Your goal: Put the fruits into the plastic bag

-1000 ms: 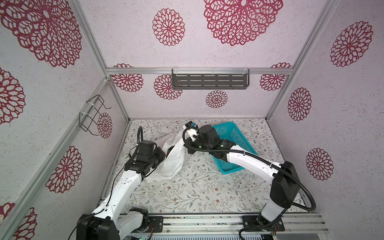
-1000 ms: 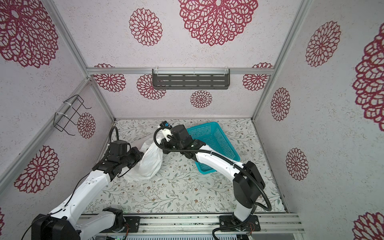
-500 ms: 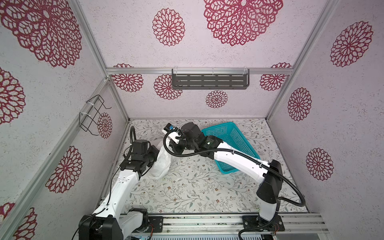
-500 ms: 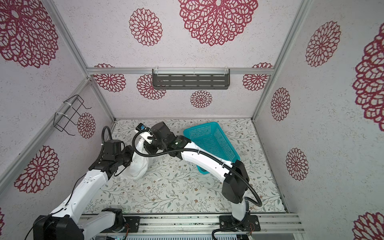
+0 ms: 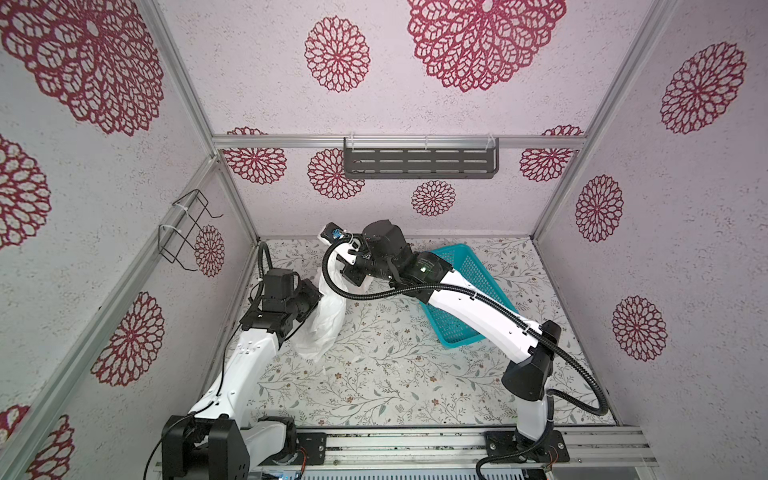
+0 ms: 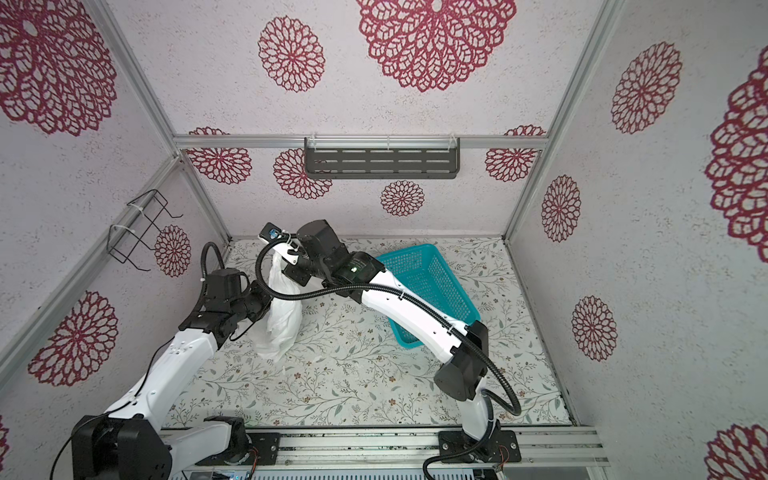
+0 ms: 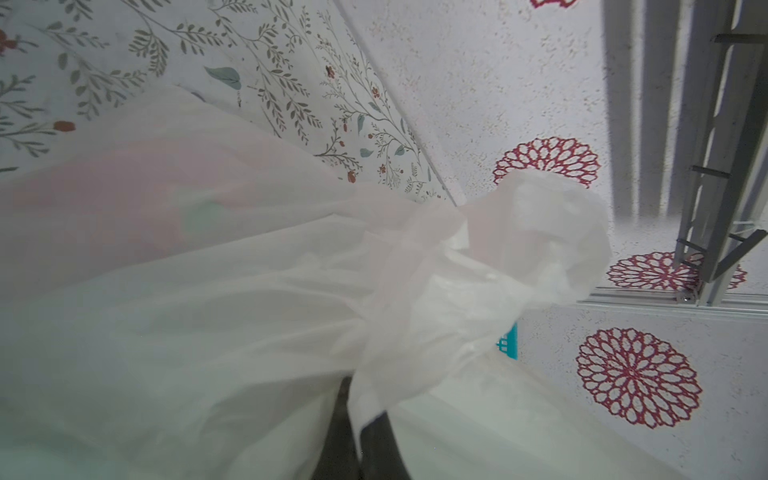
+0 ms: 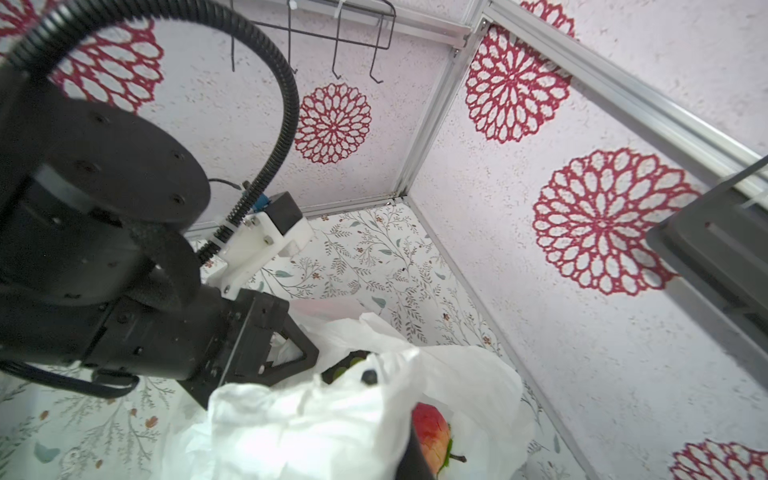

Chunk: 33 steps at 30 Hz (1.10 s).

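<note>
You have the plastic bag (image 5: 328, 322) strung up between both grippers, likely to keep fruit from spilling. The left gripper (image 5: 314, 297) and right gripper (image 5: 353, 277) each pinch its plastic. The red-and-green piece (image 8: 432, 432) lies inside, just below the right gripper.

Plastic bag (image 5: 328, 320) carried leftward; right end effector (image 5: 352, 277) swung left

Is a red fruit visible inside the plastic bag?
Yes, the right wrist view shows a red fruit inside the open plastic bag.
</note>
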Tool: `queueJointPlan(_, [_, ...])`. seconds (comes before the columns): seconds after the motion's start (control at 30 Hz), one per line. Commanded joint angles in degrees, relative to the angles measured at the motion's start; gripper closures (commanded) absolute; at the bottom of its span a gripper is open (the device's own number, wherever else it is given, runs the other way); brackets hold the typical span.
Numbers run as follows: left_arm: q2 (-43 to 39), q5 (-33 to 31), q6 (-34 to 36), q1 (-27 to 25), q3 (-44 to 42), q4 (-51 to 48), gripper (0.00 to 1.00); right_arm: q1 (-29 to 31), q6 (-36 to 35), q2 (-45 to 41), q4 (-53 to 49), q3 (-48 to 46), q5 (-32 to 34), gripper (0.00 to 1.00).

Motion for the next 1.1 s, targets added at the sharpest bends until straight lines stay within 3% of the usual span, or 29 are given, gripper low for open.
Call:
queueJointPlan(0.0, [2.1, 1.4, 0.9, 0.6, 3.5, 3.8, 1.0, -1.3, -5.7, -2.6, 2.2, 3.2, 5.3, 1.0])
queueJointPlan(0.37, [11.2, 6.5, 1.2, 0.6, 17.0, 6.8, 1.0, -8.1, -9.9, -5.7, 1.9, 5.1, 9.5, 1.0])
queueJointPlan(0.57, [10.5, 10.2, 2.6, 0.2, 20.3, 9.5, 1.0, -11.1, -11.4, -8.1, 3.1, 5.1, 11.2, 1.0])
queueJointPlan(0.7, [6.4, 11.7, 2.2, -0.1, 17.1, 13.7, 1.0, -12.5, -12.8, -10.6, 4.6, 4.5, 13.4, 1.0])
queueJointPlan(0.83, [2.6, 8.6, 2.6, -1.5, 11.2, 12.9, 1.0, -13.1, -10.5, -14.9, 6.0, -0.7, 12.4, 1.0])
queueJointPlan(1.07, [-0.4, 3.0, 0.1, -6.1, -3.9, 13.1, 1.0, -13.1, 3.8, -23.6, 6.1, -25.0, 3.0, 1.0])
